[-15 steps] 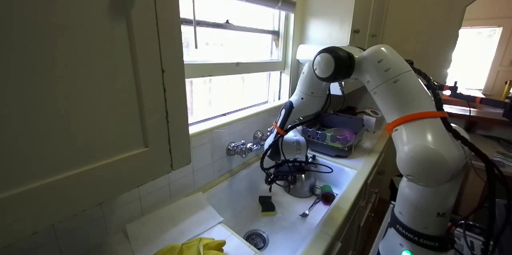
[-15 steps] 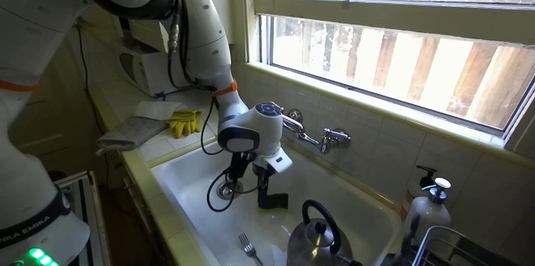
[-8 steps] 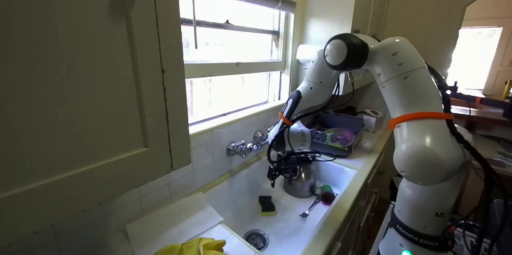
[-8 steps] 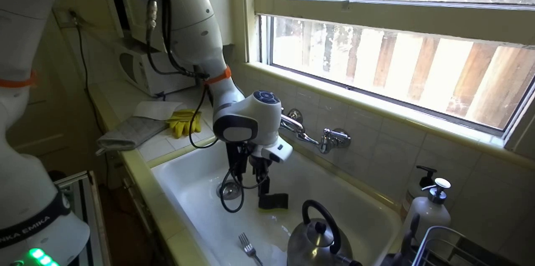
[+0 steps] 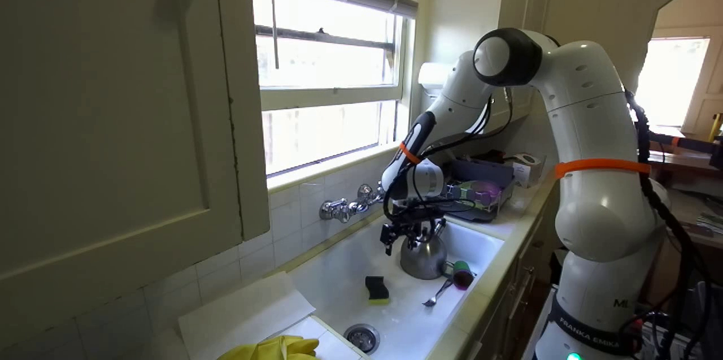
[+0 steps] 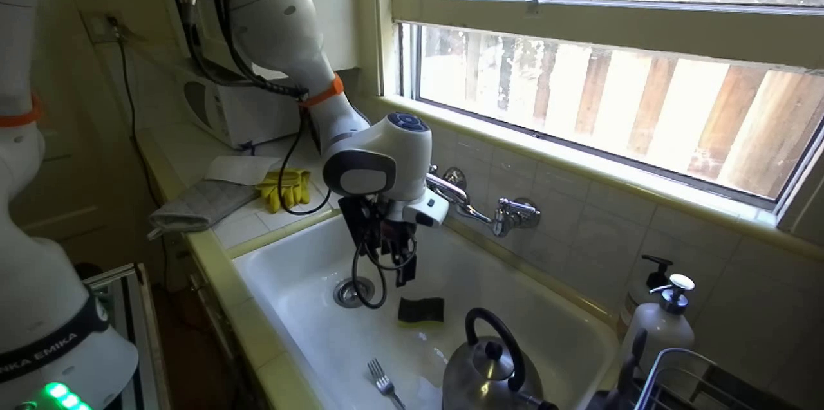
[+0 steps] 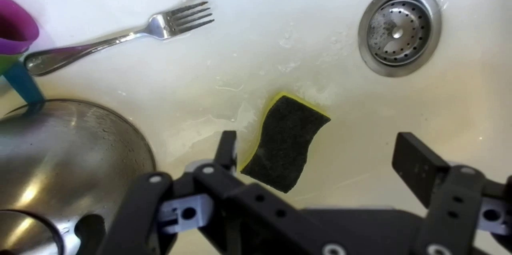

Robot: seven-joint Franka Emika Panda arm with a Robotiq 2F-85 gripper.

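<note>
My gripper (image 7: 316, 139) is open and empty above the white sink (image 6: 309, 326). Its two black fingers stand wide apart in the wrist view. A black and yellow sponge (image 7: 286, 143) lies on the sink floor below, dark side up, nearer the left finger. It shows in both exterior views (image 5: 377, 287) (image 6: 421, 310), apart from the gripper. A steel kettle (image 7: 76, 147) with a black handle stands in the sink to the left in the wrist view. A fork (image 7: 160, 27) lies by a purple and green cup (image 7: 16, 27). The metal drain (image 7: 400, 31) is at upper right.
A chrome faucet (image 6: 508, 217) sticks out from the tiled wall. Soap bottles (image 6: 660, 329) and a dish rack (image 5: 474, 193) stand past the kettle's end. Yellow gloves (image 6: 283, 190), a grey cloth (image 6: 203, 204) and a microwave (image 6: 238, 107) are on the counter at the drain end.
The arm has risen and drawn back, lifting the gripper up and away from the sponge. The sponge, fork and kettle have not moved.
</note>
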